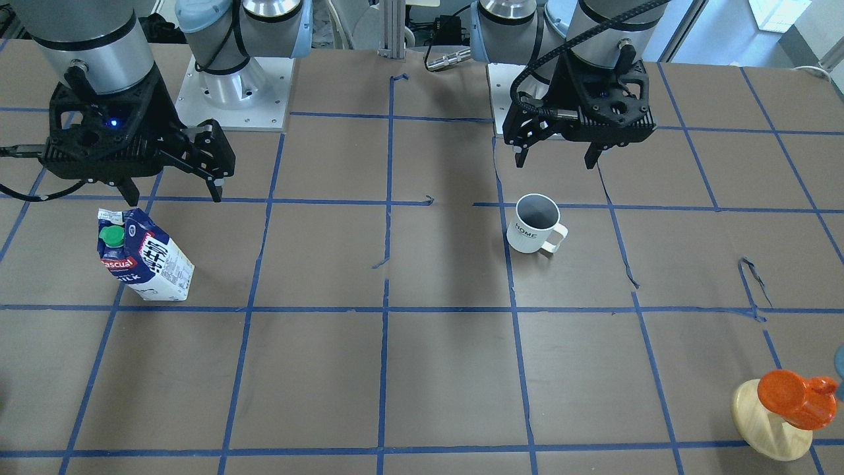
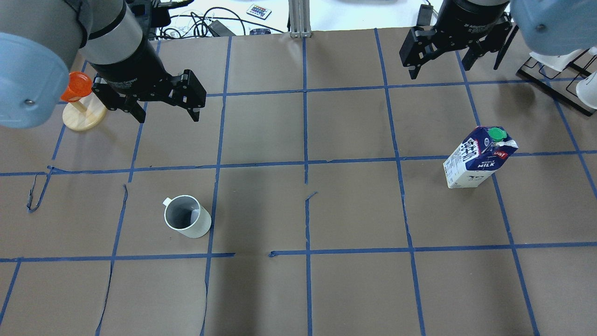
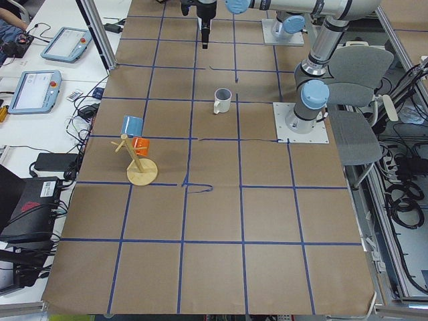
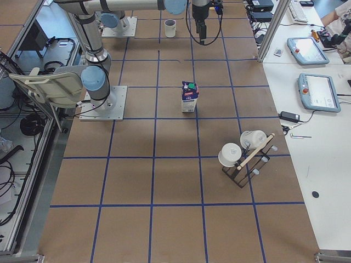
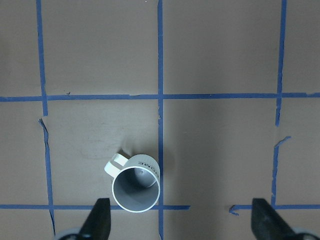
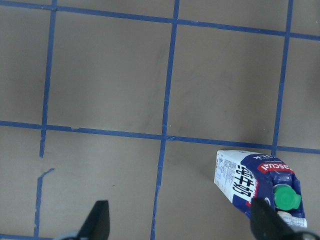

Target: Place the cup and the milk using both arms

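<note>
Front-facing: the white ceramic "HOME" mug [image 1: 533, 224] stands upright on the brown paper-covered table [image 1: 422, 369]. The black two-finger left gripper [image 1: 555, 160] is raised near it, jaws apart and empty. The blue-and-white, green-capped milk carton [image 1: 148, 257] stands near the raised right gripper [image 1: 175, 196], which is also spread and empty.
Overhead: neither gripper touches anything.
Wrist views: the mug and the milk carton each sit beside one fingertip.
</note>
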### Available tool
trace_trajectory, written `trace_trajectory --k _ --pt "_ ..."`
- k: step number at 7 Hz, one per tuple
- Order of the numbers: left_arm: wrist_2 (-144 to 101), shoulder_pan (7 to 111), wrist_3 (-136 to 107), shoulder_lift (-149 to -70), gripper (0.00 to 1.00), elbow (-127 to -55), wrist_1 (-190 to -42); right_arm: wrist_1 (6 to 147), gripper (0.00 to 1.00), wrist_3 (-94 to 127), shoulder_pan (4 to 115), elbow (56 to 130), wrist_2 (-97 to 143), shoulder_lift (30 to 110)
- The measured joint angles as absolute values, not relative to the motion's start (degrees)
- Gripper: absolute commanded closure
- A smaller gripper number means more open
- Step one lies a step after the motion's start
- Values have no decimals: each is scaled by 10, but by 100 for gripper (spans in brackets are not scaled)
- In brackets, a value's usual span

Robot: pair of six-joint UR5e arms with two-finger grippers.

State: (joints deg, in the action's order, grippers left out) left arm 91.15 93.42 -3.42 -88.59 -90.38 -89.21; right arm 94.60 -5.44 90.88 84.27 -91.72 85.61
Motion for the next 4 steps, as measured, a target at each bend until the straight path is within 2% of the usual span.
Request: trace_trajectory --k 4 --pt "912 934 -34 -884 0 -909 -892 948 0 -54 909 849 -917 856"
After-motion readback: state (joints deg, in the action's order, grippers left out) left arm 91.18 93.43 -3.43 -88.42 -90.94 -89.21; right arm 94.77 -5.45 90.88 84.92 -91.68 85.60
